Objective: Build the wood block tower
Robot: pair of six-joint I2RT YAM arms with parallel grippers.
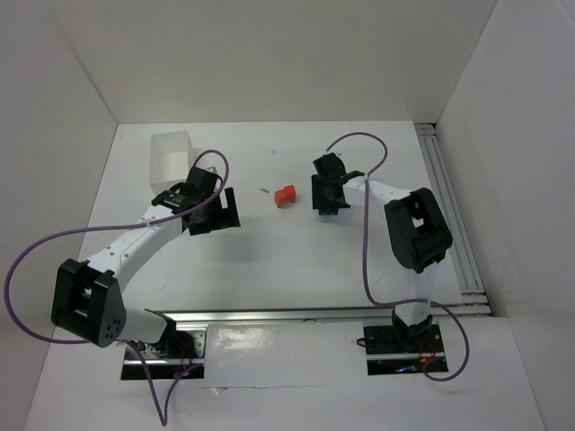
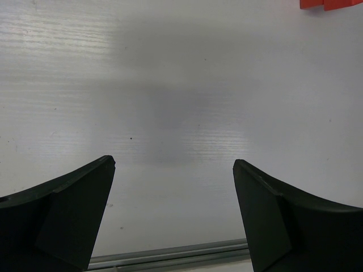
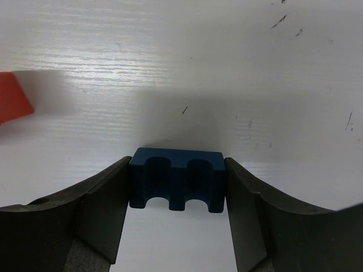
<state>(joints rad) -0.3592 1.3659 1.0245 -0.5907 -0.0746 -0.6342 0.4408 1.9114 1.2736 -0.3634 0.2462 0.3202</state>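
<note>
One blue block [image 3: 177, 178], two rounded notches

Top external: looks steeply down from above and behind the arm bases [image 1: 162, 346], far enough back to take in the whole white surface [image 1: 269, 260].

Left wrist: faces forward and down between the fingers of the left pincer [image 2: 174, 163], low over bare surface, catching only a corner of the red-orange blocks [image 2: 329, 3] at the upper right edge.

Right wrist: sits very close, aimed down past the right pincer [image 3: 177, 164] at the blue block [image 3: 177, 178] between its fingers, with a blurred red-orange edge at far left.

Shared by all three: the red-orange blocks. Shared by top and right wrist: the blue block.
</note>
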